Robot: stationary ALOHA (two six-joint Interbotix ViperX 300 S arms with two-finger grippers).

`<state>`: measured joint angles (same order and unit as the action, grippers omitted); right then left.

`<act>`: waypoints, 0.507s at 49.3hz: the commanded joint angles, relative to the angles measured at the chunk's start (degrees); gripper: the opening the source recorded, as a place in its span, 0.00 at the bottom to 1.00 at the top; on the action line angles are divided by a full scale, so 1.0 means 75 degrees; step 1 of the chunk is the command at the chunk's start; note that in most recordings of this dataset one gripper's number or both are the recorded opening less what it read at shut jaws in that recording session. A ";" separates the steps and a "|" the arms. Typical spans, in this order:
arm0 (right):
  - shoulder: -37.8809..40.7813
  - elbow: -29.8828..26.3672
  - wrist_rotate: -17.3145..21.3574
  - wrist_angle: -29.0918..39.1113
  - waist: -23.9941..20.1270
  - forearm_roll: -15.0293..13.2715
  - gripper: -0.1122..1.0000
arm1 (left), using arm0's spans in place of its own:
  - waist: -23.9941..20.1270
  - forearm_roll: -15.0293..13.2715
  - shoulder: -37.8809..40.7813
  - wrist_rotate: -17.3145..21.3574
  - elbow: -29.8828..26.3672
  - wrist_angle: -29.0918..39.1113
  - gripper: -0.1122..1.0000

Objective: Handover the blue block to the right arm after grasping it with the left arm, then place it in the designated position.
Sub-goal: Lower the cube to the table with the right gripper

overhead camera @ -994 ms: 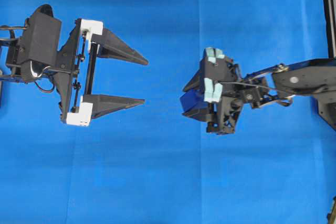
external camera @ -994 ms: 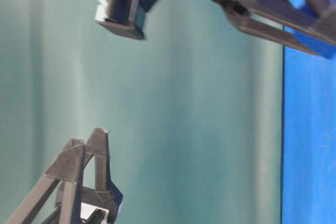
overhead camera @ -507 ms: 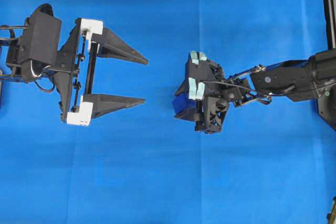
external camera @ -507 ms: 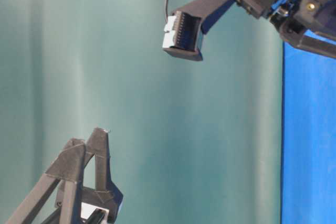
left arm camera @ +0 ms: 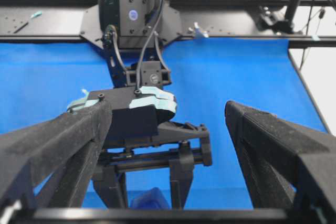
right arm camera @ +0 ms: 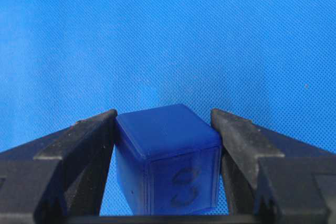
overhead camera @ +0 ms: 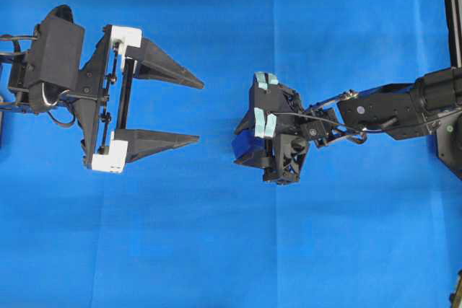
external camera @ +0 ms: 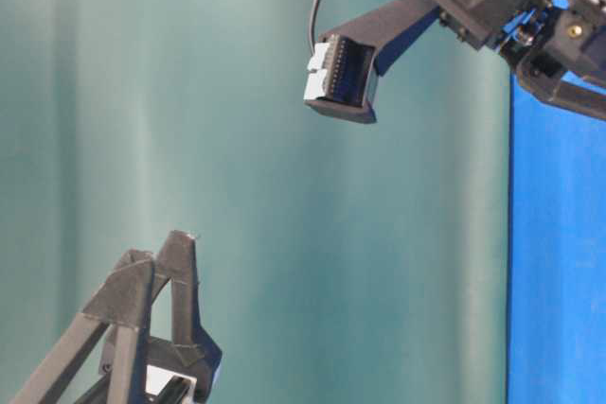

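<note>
Right arm [overhead camera: 393, 108]: shifted leftward across the overhead view since a second ago, carrying the cube along; its wrist now sits lower toward the cloth.
Left arm [overhead camera: 54, 59]: no change, parked at the left edge.
Right gripper [overhead camera: 249, 146]: partway closed, both fingers pressed on opposite faces of the blue block [right arm camera: 168, 158], with mint tape patches [overhead camera: 263, 122] on top.
Left gripper [overhead camera: 191, 110]: spread fully wide, nothing between its fingers, tips aimed at the right gripper but well apart from it.
Block position: above the blue cloth [overhead camera: 216, 250], near mid-table.
Block orientation: a cube, so no long axis; one corner edge faces the right wrist camera.
Right wrist view only: faint curved scuff marks [right arm camera: 184, 184] on the block's lower face.
Overhead view: block shows plainly in blue at the gripper's left.
Left wrist view: block [left arm camera: 149, 201] peeks out below the right gripper's body.
</note>
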<state>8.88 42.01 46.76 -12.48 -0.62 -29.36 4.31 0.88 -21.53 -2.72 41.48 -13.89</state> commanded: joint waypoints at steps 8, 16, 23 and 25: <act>-0.0094 -0.0059 -0.0047 -0.0023 0.0023 -0.0012 0.55 | -0.0012 0.0012 -0.0105 0.0012 -0.0211 -0.0047 0.93; -0.0105 -0.0082 -0.0059 0.0105 0.0023 -0.0012 0.55 | 0.0000 0.0012 -0.0117 0.0012 -0.0211 -0.0035 0.93; -0.0094 -0.0082 -0.0059 0.0105 0.0023 -0.0070 0.55 | -0.0012 0.0012 -0.0117 0.0023 -0.0211 -0.0047 0.93; -0.0105 -0.0094 -0.0059 0.0117 0.0035 -0.0082 0.55 | -0.0012 0.0012 -0.0117 0.0023 -0.0211 -0.0035 0.93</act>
<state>8.88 42.01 46.41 -11.78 -0.53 -29.71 4.31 0.88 -21.53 -2.64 41.48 -13.89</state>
